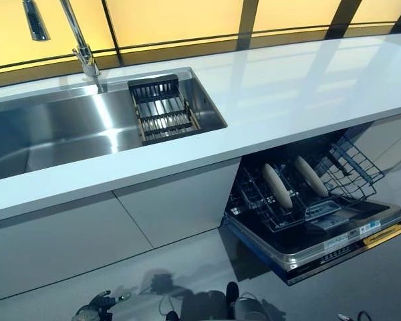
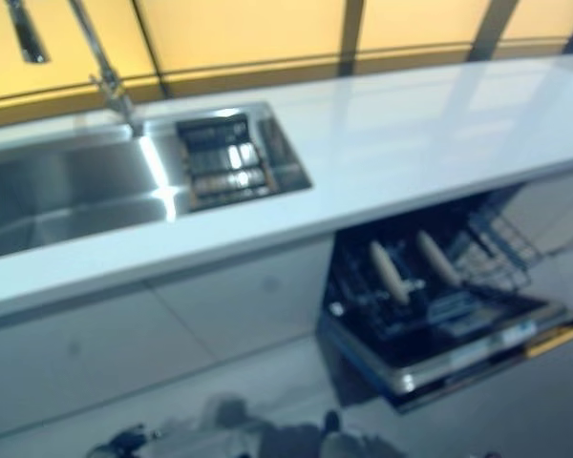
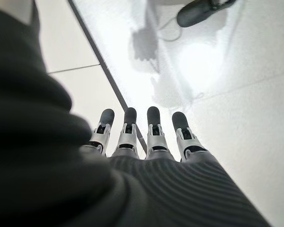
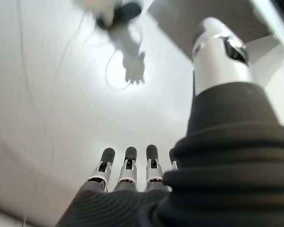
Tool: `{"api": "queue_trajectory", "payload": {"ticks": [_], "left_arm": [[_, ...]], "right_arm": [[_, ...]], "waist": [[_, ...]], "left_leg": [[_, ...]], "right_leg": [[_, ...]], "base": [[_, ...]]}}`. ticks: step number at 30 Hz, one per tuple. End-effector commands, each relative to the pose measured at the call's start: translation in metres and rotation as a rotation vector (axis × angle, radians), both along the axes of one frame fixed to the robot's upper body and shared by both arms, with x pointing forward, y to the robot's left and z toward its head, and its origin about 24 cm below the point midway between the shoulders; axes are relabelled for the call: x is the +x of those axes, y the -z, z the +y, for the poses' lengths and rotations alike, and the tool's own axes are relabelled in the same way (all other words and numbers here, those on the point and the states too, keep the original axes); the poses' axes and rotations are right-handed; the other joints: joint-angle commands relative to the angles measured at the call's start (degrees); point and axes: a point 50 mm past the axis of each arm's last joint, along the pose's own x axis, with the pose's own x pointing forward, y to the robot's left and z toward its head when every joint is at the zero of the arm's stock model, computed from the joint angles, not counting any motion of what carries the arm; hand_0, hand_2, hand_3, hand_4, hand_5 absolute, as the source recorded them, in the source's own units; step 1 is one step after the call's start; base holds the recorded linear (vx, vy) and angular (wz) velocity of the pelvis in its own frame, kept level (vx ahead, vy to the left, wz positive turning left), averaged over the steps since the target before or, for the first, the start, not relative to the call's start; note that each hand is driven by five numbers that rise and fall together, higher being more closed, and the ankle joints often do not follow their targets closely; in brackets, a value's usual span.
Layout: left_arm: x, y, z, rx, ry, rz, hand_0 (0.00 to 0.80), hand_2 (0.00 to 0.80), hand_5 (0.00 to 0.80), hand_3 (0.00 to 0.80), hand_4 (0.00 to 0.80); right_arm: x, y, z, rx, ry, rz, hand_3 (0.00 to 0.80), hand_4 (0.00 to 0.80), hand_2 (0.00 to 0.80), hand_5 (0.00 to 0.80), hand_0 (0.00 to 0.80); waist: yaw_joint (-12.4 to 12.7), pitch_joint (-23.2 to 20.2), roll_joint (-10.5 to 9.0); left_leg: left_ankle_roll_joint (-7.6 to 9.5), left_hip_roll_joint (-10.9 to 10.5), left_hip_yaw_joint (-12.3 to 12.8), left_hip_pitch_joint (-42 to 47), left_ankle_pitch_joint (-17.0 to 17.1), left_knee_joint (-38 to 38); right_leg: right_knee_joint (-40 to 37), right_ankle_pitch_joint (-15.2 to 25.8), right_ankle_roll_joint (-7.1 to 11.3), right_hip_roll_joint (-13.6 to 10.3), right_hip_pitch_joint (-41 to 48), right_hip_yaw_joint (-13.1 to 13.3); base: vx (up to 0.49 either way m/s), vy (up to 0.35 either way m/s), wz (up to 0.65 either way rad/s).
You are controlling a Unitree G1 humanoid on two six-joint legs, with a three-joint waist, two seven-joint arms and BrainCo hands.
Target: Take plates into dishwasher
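Two large fixtures dominate: the long white countertop (image 1: 287, 93) with its inset stainless-steel sink (image 1: 53, 134), and the open dishwasher (image 1: 307, 200) below at right. Two pale round plates (image 1: 277, 186) stand on edge in its dark wire rack (image 1: 347, 167). Left hand (image 3: 137, 137) and right hand (image 4: 128, 165) hang empty over the floor, fingers straight and relaxed; the right arm appears nearer the rack.

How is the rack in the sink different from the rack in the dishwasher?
The sink rack holds nothing; the dishwasher rack holds two plates on edge. The sink rack is small and sits up in the sink; the dishwasher rack is bigger and pulled out low. Both are dark.
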Motion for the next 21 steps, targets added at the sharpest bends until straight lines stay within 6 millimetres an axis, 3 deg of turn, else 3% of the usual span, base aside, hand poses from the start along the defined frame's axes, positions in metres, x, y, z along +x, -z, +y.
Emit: {"api": "queue_trajectory", "payload": {"ticks": [1, 3, 7, 11, 16, 21], "left_arm": [[-0.009, 0.004, -0.003, -0.004, -0.05, 0.017, 0.0, 0.0, 0.0, 0.0, 0.0], [-0.013, 0.008, -0.01, -0.025, -0.051, 0.018, 0.0, 0.0, 0.0, 0.0, 0.0], [-0.016, 0.01, -0.016, -0.036, -0.031, 0.022, 0.0, 0.0, 0.0, 0.0, 0.0], [-0.013, 0.012, -0.024, -0.05, 0.016, 0.019, 0.0, 0.0, 0.0, 0.0, 0.0], [0.005, 0.009, -0.031, -0.08, 0.029, -0.044, 0.0, 0.0, 0.0, 0.0, 0.0], [0.016, 0.008, -0.04, -0.093, 0.022, -0.098, 0.0, 0.0, 0.0, 0.0, 0.0]], "right_arm": [[0.013, 0.003, 0.007, -0.052, 0.148, -0.077, 0.0, 0.0, 0.0, 0.0, 0.0], [0.012, 0.006, 0.013, -0.031, 0.206, -0.087, 0.0, 0.0, 0.0, 0.0, 0.0], [0.001, 0.01, 0.018, 0.02, 0.36, -0.107, 0.0, 0.0, 0.0, 0.0, 0.0], [0.008, 0.006, 0.011, 0.035, 0.491, -0.19, 0.0, 0.0, 0.0, 0.0, 0.0], [0.054, -0.006, 0.008, 0.097, 0.683, -0.455, 0.0, 0.0, 0.0, 0.0, 0.0], [0.112, -0.031, 0.006, 0.207, 0.782, -0.739, 0.0, 0.0, 0.0, 0.0, 0.0]], "waist": [[1.1, 0.3, -0.51], [1.4, 0.0, -0.53], [1.6, -0.4, 0.09], [1.8, 0.4, 1.31], [1.9, 3.8, 2.77], [2.4, 7.9, 4.24]], "left_leg": [[4.73, -1.7, -1.0, -4.8, -4.8, 11.2], [4.01, -0.9, -0.4, -3.9, -3.7, 9.7], [3.23, -0.8, -1.8, -3.0, -1.2, 5.9], [2.63, -0.6, -2.8, -4.1, -0.5, 5.9], [2.68, -1.6, -3.0, -8.9, -1.1, 10.1], [3.09, -2.5, -2.9, -16.8, -4.4, 20.9]], "right_leg": [[-1.3, 0.6, 1.19, 0.0, 0.5, 1.5], [-3.2, 0.8, 1.35, 0.3, 1.9, 0.6], [-4.7, 0.8, 1.22, 1.4, 3.4, 0.6], [-3.5, -0.1, 0.8, 1.4, 2.6, -0.5], [0.7, -2.0, -0.31, 0.7, -1.2, -0.8], [10.5, -5.7, -2.53, -0.5, -7.8, -1.0]], "base": [[-0.04, -0.132, -0.22], [0.0, -0.14, -0.02], [0.031, -0.094, 0.04], [-0.026, -0.026, 0.05], [-0.147, 0.016, 0.05], [-0.176, 0.054, 0.07]]}}
